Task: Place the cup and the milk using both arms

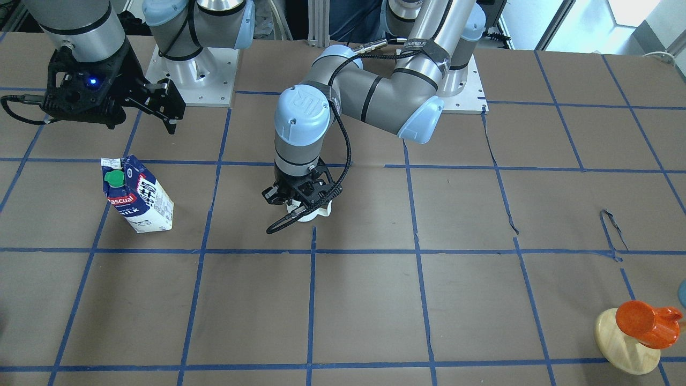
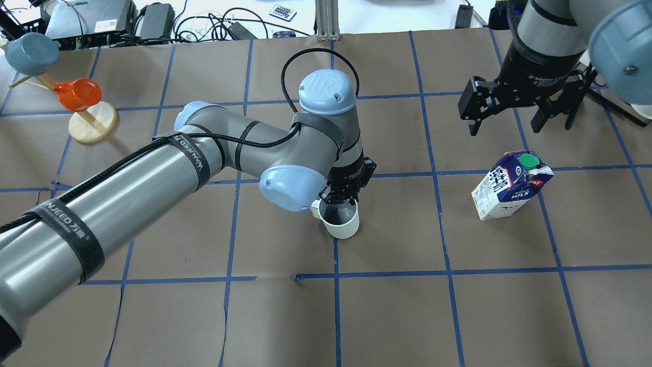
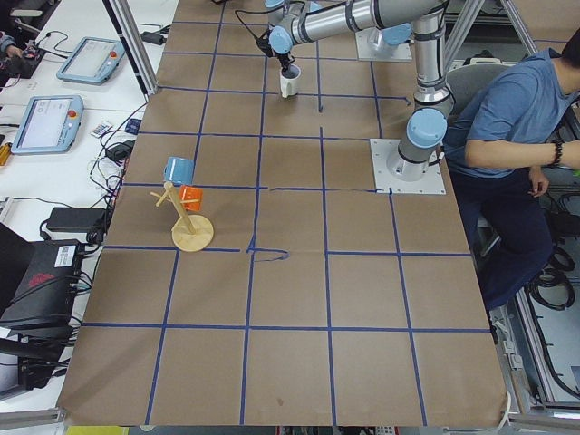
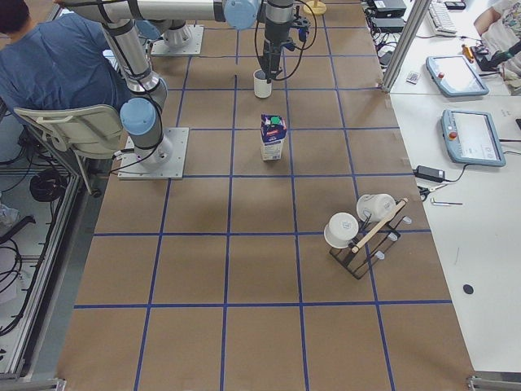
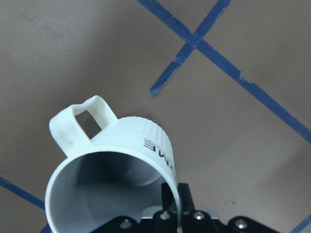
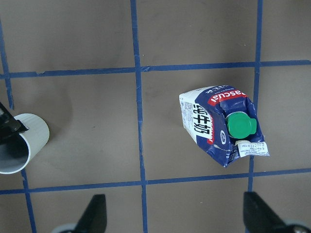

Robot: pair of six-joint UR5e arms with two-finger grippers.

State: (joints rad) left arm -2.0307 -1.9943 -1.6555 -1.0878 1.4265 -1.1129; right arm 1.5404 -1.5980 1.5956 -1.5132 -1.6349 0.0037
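Ribbed white cup (image 5: 127,141) with handle, grey inside.

The left arm (image 2: 153,173) reaches out over the middle of the bench, elbow bent and wrist turned straight down. The left gripper (image 2: 338,200) points down with its jaws closed over the rim of the cup (image 2: 344,227), one inside and one outside. The right arm (image 2: 545,30) holds the right gripper (image 2: 519,120) above the bench, pointing downward, jaws spread wide and holding nothing.
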